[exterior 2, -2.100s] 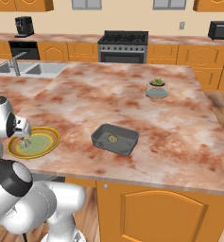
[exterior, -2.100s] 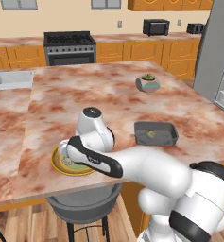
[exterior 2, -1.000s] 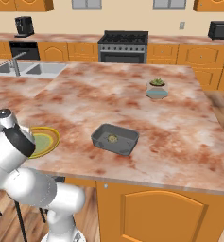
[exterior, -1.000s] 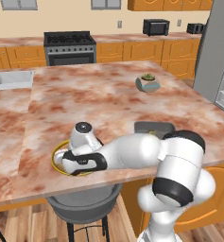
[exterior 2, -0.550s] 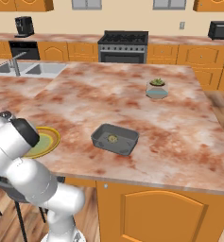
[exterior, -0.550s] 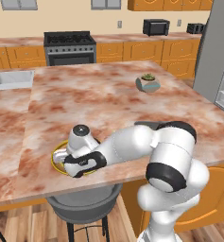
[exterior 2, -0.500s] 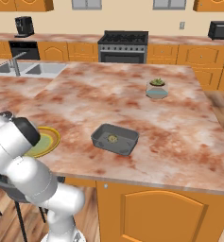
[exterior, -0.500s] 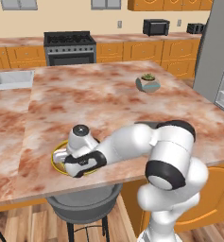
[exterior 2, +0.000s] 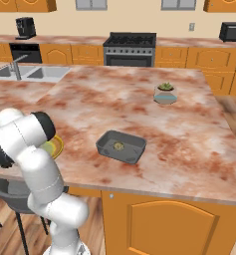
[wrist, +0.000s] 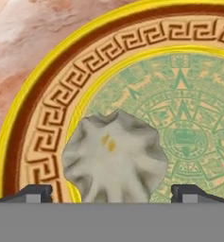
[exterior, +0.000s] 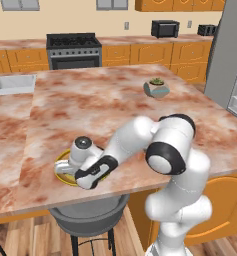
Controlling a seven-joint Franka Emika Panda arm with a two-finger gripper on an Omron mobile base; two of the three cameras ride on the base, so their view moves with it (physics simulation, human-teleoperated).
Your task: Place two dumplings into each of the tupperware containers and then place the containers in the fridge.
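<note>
So I've dropped my hand right down onto the yellow-rimmed plate (exterior: 62, 172) at the near-left edge of the desk (exterior: 115, 100); a couple of seconds back it was hovering higher over it, and now it's low enough that a dumpling (wrist: 114, 158) sits right in front of me. My fingers (wrist: 112, 193) are spread as wide as they go, one tip either side of that dumpling, nothing held yet. It looks lined up between them, so I reckon the next thing is just to close and lift, gently, since it's a soft lumpy thing and could squish or slip out. The dark grey container (exterior 2: 121, 146) sits well off to the right on the desk and has one dumpling (exterior 2: 118, 146) in it, so by my count this one would fill it. The fridge (exterior: 229, 52) is way over at the far right, and nothing has gone in there, so there's plenty left to do.
</note>
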